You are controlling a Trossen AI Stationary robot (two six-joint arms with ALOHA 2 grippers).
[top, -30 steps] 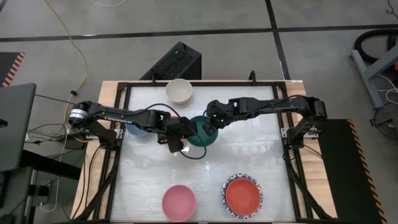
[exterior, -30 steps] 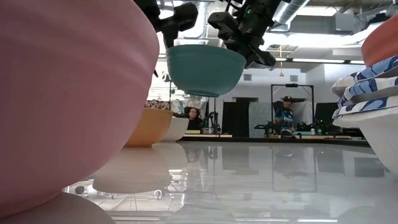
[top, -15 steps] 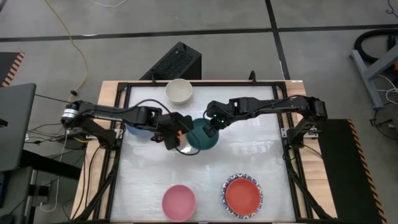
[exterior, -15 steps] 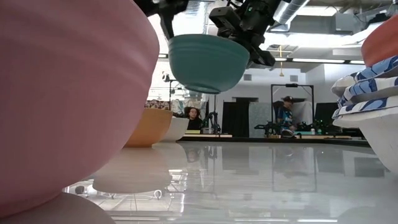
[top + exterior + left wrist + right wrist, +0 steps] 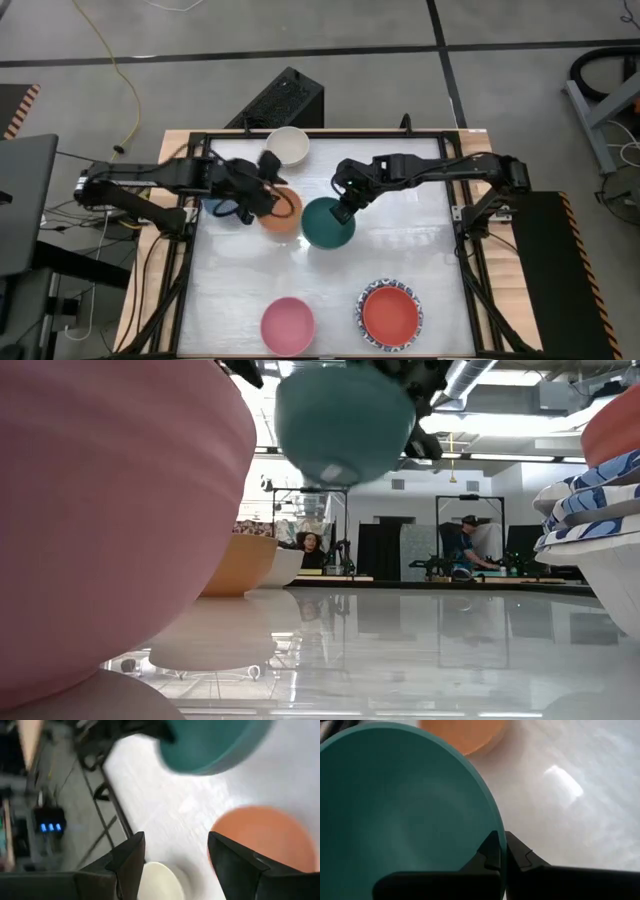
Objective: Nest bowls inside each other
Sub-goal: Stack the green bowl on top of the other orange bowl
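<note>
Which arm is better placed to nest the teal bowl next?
Right. The right gripper pinches the teal bowl by its rim, lifted beside the orange bowl; the left gripper is open, holding nothing.

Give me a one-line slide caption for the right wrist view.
Right gripper pinches the teal bowl by its rim above the table, orange bowl beyond.

Grey concrete floor point(image 5: 360, 90) crossed by dark lines, yellow cable point(image 5: 118, 70) trailing; glossy white worktop point(image 5: 420, 650); seated people point(image 5: 462, 550) behind
</note>
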